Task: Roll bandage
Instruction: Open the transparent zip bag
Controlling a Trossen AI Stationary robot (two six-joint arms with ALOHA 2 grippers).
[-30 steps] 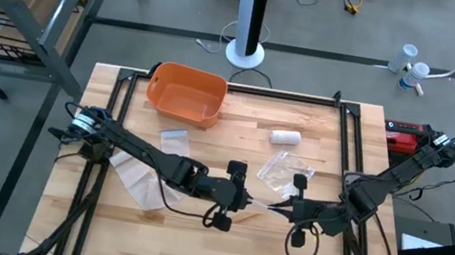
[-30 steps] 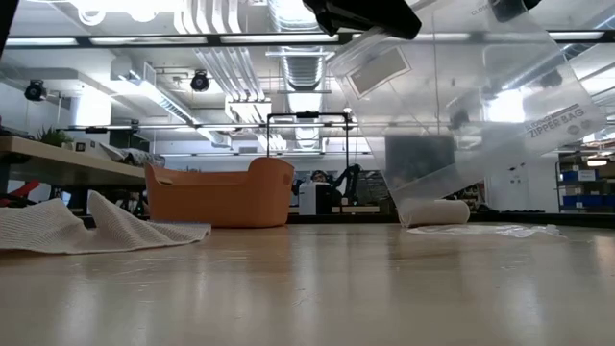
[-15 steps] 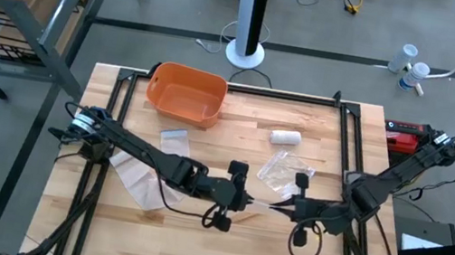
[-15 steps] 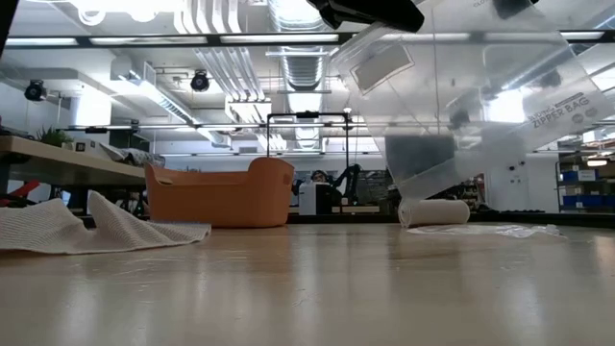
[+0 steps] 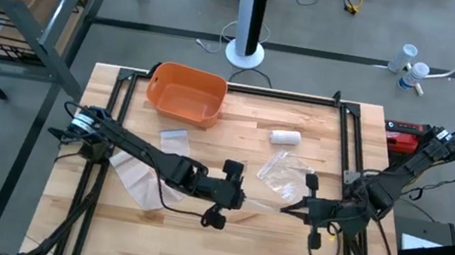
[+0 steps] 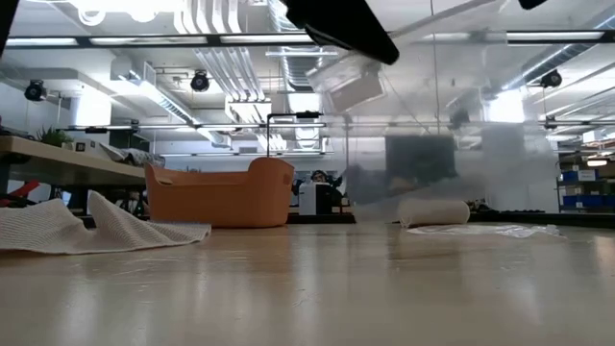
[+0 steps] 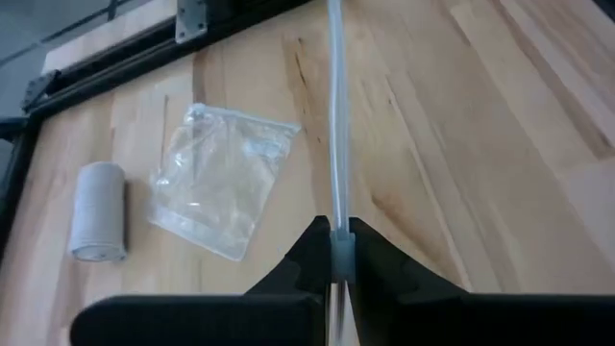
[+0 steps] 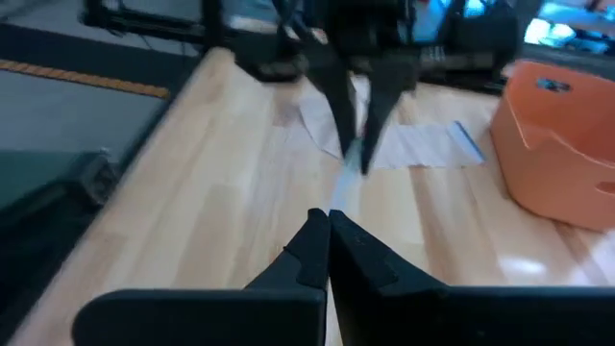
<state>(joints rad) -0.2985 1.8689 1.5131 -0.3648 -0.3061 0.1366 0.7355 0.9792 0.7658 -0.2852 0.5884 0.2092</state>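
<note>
Mid-worktop (image 5: pixel 190 250), towards the front edge, the two arms face each other w/ a clear zip bag (image 7: pixel 335 115) strung edge-on between them. Left gripper (image 5: pixel 237 200): fingers pinched tight on one edge of the bag; the left wrist view shows the film running straight out from the tips. Right gripper (image 5: pixel 285 211): fingers closed down to a sliver, and the pale strip of bag appears to reach right into them, so prob. holding the opposite edge.

What's changed over the last sec: right arm has drawn back towards its own side, so the gap between the grippers is wider. In the low view the bag, which hung slack w/ its printing readable, is now blurred, i.e. pulled out flatter and tauter. Left arm has barely shifted.

Meaning for the task: this looks like bag handling, not rolling. One rolled bandage (image 5: pixel 285 138) lies well apart, further back on the worktop, not touched by either arm. A loose white strip of bandage cloth (image 5: pixel 135 177) lies spread beside the left arm, still unrolled. A second clear bag (image 5: pixel 285 171) lies flat between the roll and the grippers, and an orange bin (image 5: pixel 185 93) sits at the back left. My read: rolling of the loose cloth isn't started.
</note>
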